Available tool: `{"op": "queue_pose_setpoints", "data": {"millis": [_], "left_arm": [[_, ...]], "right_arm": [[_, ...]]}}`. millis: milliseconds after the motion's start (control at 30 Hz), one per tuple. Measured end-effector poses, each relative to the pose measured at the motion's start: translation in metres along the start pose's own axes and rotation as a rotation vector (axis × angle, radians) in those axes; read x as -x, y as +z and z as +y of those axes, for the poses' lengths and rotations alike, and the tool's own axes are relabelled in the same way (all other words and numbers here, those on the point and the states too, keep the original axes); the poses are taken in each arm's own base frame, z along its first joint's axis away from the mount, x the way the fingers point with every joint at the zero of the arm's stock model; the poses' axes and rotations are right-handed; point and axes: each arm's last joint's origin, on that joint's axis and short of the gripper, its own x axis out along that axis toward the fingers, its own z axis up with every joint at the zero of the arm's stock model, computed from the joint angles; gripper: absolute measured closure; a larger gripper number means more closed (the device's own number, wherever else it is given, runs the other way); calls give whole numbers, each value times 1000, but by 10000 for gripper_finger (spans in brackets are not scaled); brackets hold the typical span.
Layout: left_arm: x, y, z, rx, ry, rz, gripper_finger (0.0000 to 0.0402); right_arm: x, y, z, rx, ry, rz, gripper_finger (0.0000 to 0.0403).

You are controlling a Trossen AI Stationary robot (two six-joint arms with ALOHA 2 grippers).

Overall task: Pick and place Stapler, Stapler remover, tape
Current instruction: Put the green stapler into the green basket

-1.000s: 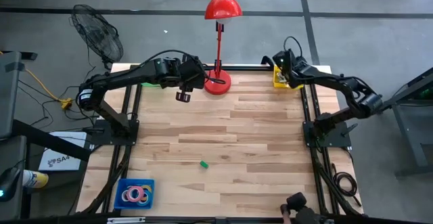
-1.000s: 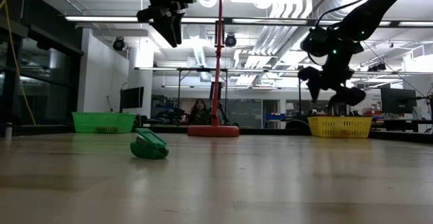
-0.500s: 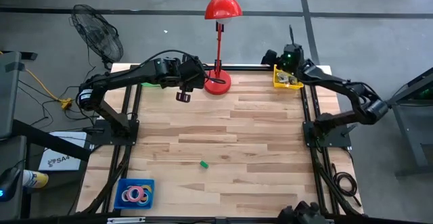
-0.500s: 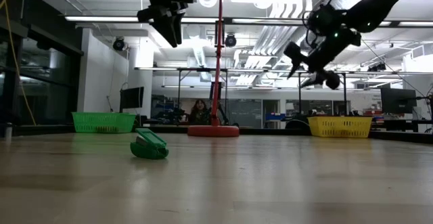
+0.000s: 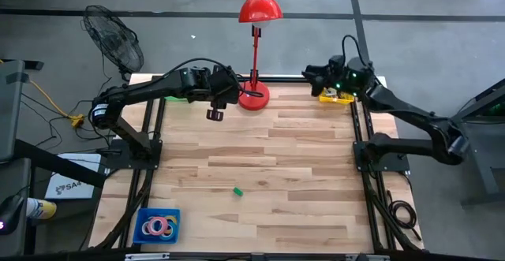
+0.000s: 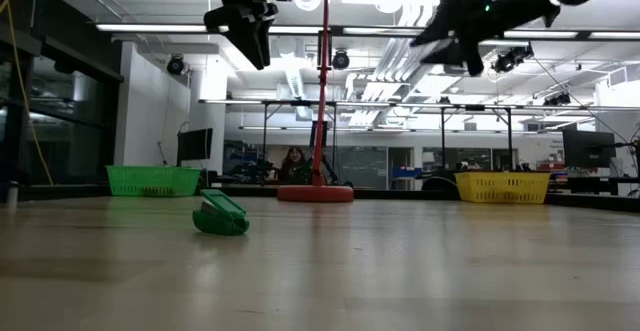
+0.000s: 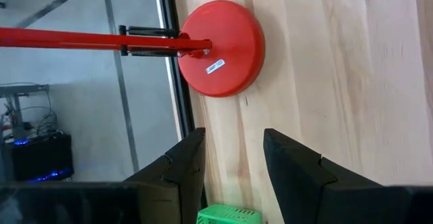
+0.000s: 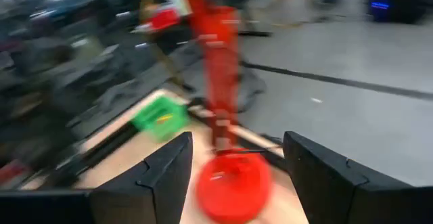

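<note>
Right tool (image 5: 309, 72) has swung up off yellow basket (image 5: 335, 97), fingers apart, empty. Left tool (image 5: 215, 114) parted, empty, unmoved by lamp (image 5: 254, 95). Tape (image 5: 158, 226) waits in blue tray (image 5: 144, 215); I fetch next.

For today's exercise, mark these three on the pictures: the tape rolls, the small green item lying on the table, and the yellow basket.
tape rolls (image 5: 158, 226): high view, on the pink roll in the blue tray.
small green item (image 6: 220, 216): low view, on its side face.
yellow basket (image 6: 503, 187): low view, on its front wall.
</note>
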Motion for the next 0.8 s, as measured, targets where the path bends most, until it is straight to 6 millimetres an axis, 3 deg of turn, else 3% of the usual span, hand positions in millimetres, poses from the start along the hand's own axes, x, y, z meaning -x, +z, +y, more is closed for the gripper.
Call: {"op": "queue_pose_setpoints", "data": {"millis": [133,333,800], "left_arm": [[0,0,0,8,-11,-8,255],[0,0,0,9,-11,-8,255],[0,0,0,8,-11,-9,255]], "right_arm": [[14,-1,21,67,116,17,181],[26,-14,45,101,134,93,180],[35,-46,93,104,172,67,180]]}}
